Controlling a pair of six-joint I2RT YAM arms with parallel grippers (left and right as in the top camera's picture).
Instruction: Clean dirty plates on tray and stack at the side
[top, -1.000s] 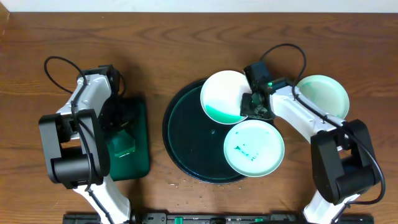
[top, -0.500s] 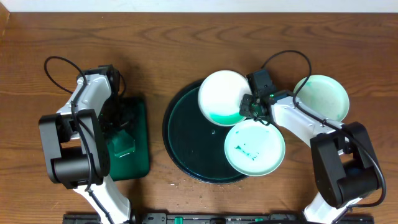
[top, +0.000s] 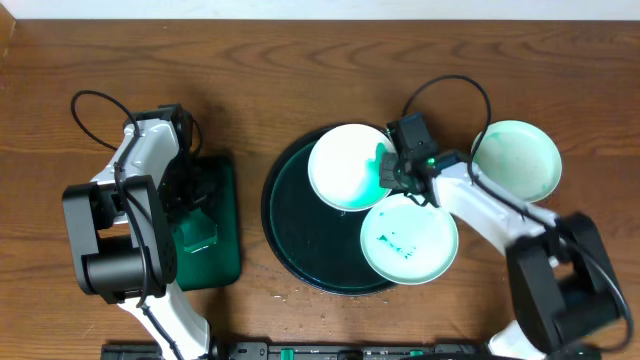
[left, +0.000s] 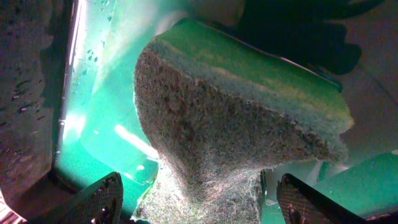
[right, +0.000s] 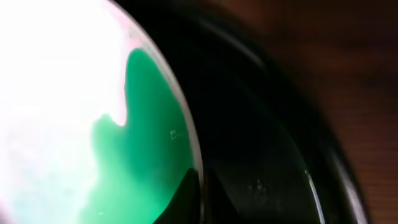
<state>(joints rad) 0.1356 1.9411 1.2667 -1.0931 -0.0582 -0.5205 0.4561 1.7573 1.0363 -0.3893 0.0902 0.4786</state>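
The round dark tray (top: 300, 230) lies at the table's middle. My right gripper (top: 388, 172) is shut on the right rim of the white plate (top: 345, 165) and holds it tilted over the tray's far part. In the right wrist view the fingers (right: 200, 193) pinch the rim of the plate (right: 62, 93), and green liquid pools inside it. A mint plate (top: 408, 238) with green smears rests on the tray's right rim. A second mint plate (top: 515, 158) sits on the table to the right. My left gripper (left: 199, 202) is open, a finger on each side of a green sponge (left: 230, 130).
The sponge (top: 196, 235) lies in a rectangular dark green tray (top: 225, 260) at the left, under my left arm. The round tray's dark floor and rim show in the right wrist view (right: 261, 143). Small crumbs lie on the wood in front of the round tray.
My right gripper has carried the white plate to the left, further over the round tray. The left arm and the two mint plates have not moved.
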